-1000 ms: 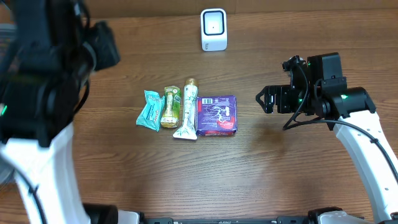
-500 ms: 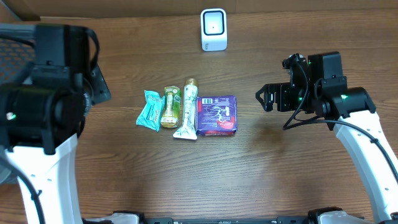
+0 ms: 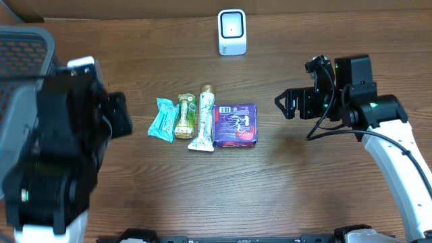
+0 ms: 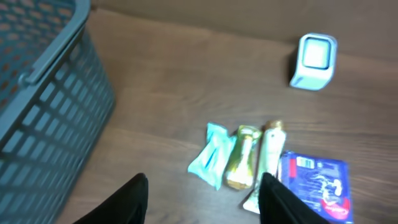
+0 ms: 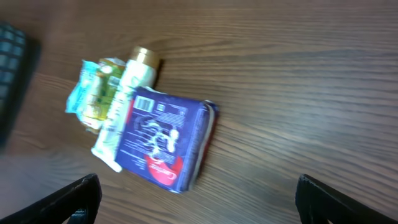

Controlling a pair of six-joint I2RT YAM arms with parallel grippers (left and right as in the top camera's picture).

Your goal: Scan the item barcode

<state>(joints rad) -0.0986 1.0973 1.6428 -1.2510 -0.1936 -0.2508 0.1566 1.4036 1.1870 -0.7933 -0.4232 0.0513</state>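
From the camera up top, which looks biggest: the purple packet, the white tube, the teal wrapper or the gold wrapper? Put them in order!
1. purple packet, clearly the largest.
2. white tube, long but thin.
3. teal wrapper and gold wrapper: these look about the same size, so I won't rank one above the other.

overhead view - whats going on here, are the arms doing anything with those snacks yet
Nothing is picked up yet. Four items lie in a row mid-table: a teal packet, a gold packet, a white tube and a purple packet. The left arm hovers to their left near a grey basket, the right arm to their right. Both have jaws open and empty. The white scanner stands at the far edge, untouched.
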